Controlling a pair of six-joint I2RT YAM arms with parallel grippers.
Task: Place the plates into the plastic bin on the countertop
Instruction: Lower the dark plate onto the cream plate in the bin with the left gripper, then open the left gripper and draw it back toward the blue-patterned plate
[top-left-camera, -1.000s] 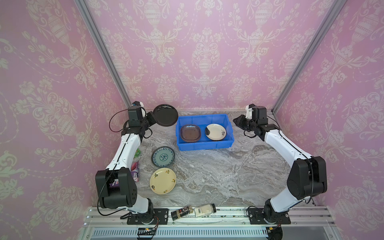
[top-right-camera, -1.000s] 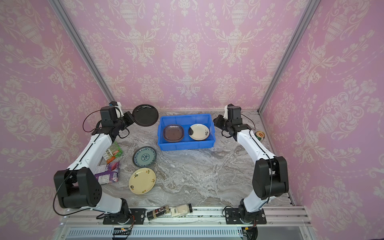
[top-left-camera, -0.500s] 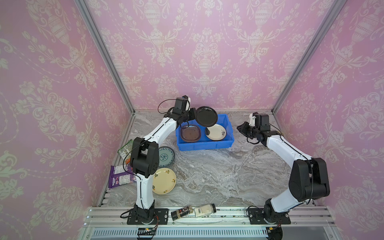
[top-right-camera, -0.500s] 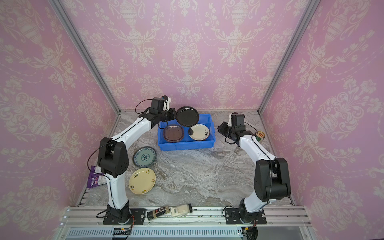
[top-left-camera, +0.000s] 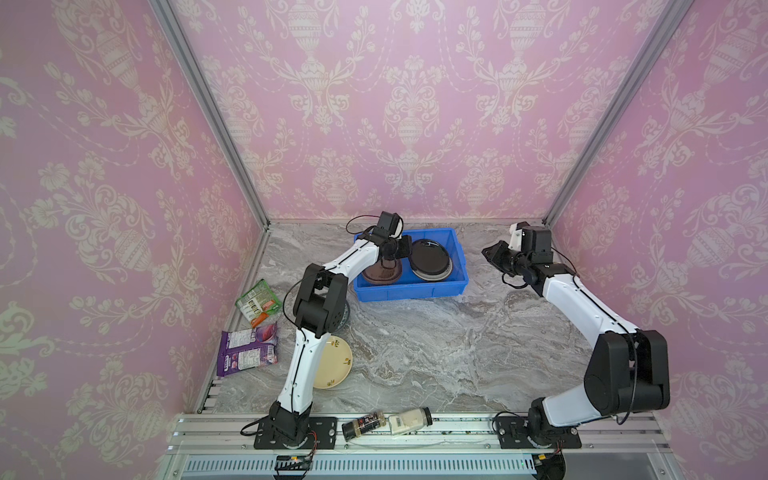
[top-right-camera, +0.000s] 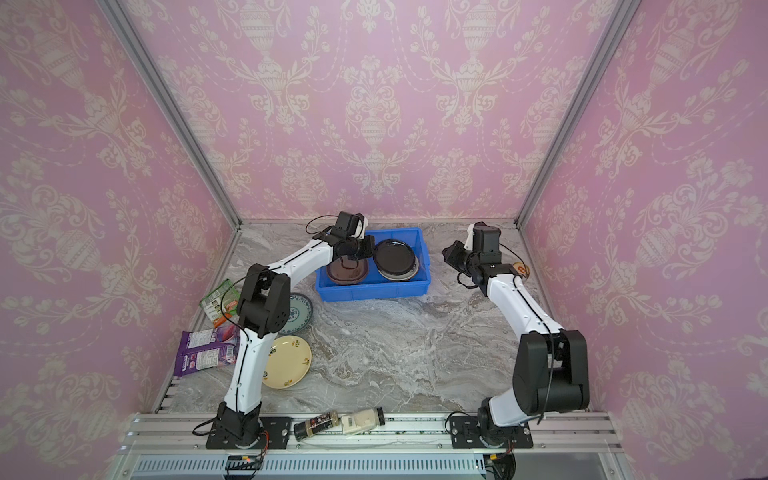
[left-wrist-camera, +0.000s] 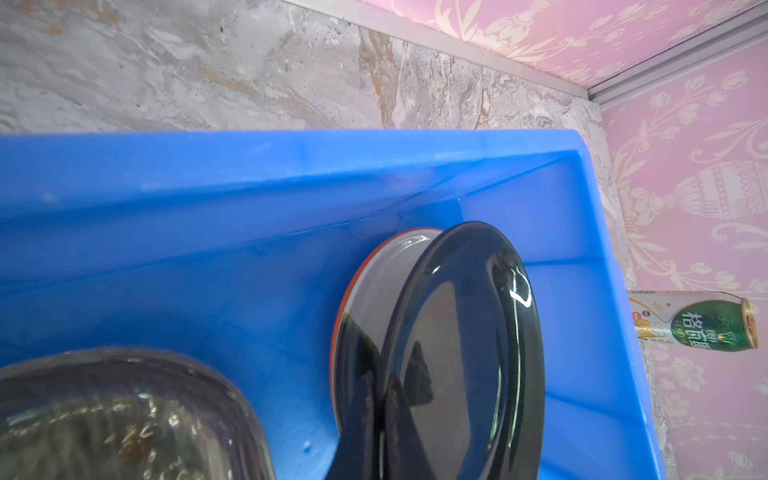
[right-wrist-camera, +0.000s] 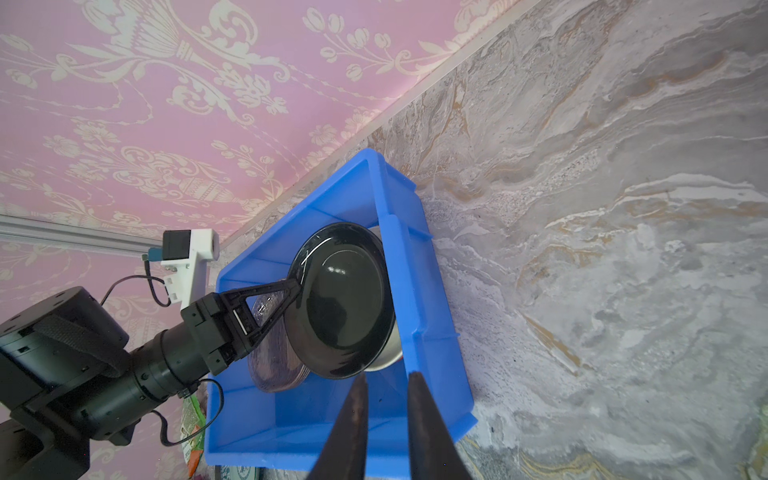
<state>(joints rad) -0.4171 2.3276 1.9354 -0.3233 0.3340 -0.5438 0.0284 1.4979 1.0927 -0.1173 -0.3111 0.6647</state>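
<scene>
The green drink can (left-wrist-camera: 698, 320) stands on the countertop (top-left-camera: 436, 340) beyond the right end of the plastic bin (top-left-camera: 409, 289), close to the side wall. Left of the bin, a teal-patterned plate (top-right-camera: 300, 311) and, nearer the front, a cream flowered plate (top-right-camera: 291, 361) lie flat on the countertop, both partly hidden by the left arm. A green snack pack (top-left-camera: 257, 300) and a purple snack pack (top-left-camera: 249, 351) lie by the left wall. A dark bottle (top-left-camera: 365, 424) and a pale bottle (top-left-camera: 409, 417) lie end to end on the front rail (top-left-camera: 457, 432).

The left arm reaches over the bin's left half, above a brownish translucent plate (top-left-camera: 380, 272) lying there. The left gripper (right-wrist-camera: 294, 291) is clamped on the rim of the black plate (right-wrist-camera: 345, 303), which sits in the bin's right half, hollow side up and slightly tilted over a pale plate with an orange edge (left-wrist-camera: 365, 291). Whether the two touch cannot be told. The black plate is round, its gripped edge toward the bin's middle. The bin's long axis runs across both top views, parallel to the back wall. The right gripper (right-wrist-camera: 386, 378) hovers outside the bin's right end, pointing at it, its fingers a narrow gap apart with nothing between them
</scene>
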